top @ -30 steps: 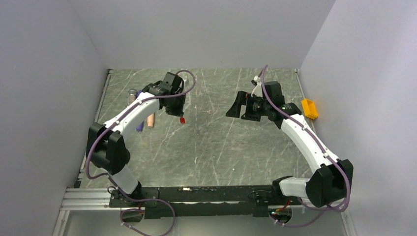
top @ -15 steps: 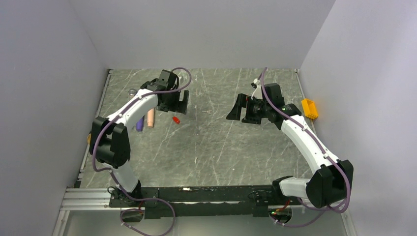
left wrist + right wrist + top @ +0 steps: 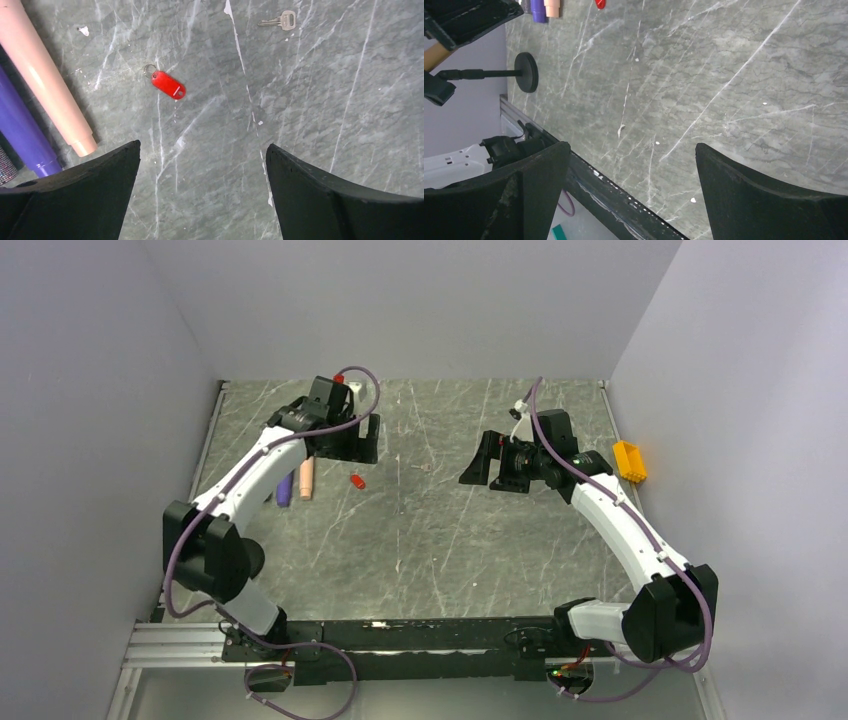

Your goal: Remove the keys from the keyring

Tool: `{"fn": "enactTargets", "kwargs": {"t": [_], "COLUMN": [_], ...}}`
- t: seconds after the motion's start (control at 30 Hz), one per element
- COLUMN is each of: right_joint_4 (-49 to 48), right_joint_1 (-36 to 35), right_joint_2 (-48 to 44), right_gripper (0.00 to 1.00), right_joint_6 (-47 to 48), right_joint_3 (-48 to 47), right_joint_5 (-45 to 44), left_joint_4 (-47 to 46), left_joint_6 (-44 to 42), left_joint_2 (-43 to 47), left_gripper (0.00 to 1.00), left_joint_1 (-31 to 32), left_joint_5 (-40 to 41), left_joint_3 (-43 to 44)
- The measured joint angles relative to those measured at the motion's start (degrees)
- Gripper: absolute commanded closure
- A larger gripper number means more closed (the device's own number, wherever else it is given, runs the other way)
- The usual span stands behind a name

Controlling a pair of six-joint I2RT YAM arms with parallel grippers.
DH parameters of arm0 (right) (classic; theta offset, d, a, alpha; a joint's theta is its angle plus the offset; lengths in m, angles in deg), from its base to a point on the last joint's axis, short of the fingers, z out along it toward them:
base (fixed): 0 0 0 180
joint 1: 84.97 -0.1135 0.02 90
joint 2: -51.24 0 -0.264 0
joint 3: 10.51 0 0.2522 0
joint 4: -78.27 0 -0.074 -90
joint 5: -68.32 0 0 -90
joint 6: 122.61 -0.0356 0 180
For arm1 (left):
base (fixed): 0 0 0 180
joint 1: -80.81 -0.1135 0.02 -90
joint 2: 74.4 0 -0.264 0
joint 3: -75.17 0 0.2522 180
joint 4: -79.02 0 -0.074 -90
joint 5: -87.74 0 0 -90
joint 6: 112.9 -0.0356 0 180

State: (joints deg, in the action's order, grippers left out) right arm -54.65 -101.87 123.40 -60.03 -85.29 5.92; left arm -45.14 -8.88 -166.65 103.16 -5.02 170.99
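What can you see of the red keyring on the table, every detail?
The keyring is a small red oblong tag, glossy like plastic, with a thin metal ring at one end. It lies flat on the grey marbled table, slanted in the left wrist view. No key hangs on it, and only the table touches it.

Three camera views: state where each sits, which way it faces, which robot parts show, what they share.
Top external: above and behind the bases, looking down on the table; both arms whole.
Left wrist: on the left arm, facing down at the keyring and a key; the open left gripper shows.
Right wrist: facing obliquely across the table toward the left arm's base; the open right gripper shows.
Shared: all three show the keyring.
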Motion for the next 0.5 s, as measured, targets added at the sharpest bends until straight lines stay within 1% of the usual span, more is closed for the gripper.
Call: {"fn": "enactTargets", "kwargs": {"t": [0.13,0.23,0.37,0.5], "right_joint_4": [-0.6,-1.3,-2.8,-4.3], "right_joint_1": [0.0,0.0,0.0,0.0], "right_joint_2": [0.0,-0.1,-1.0,-3.3], "right_gripper": [0.00,0.00,0.00,0.00], "right_joint_6": [0.0,0.0,-0.2,-0.4], "right_joint_3": [0.0,0.0,0.0,0.1], "right_joint_5": [1.0,1.6,2.2,2.9], "left_joint_4": [-0.9,-2.1,-4.7,-9.6], "left_joint_6": [0.0,-0.4,-1.2,-1.3], "left_joint_2": [3.5,6.6,11.8,19.3], "left_gripper": [0.01,0.00,0.01,0.01], "left_joint_1": [0.0,0.0,0.0,0.0], "left_joint_5": [0.0,0.0,-0.2,1.6], "left_joint_3": [-1.5,-4.4,-9.9,-17.2]}}
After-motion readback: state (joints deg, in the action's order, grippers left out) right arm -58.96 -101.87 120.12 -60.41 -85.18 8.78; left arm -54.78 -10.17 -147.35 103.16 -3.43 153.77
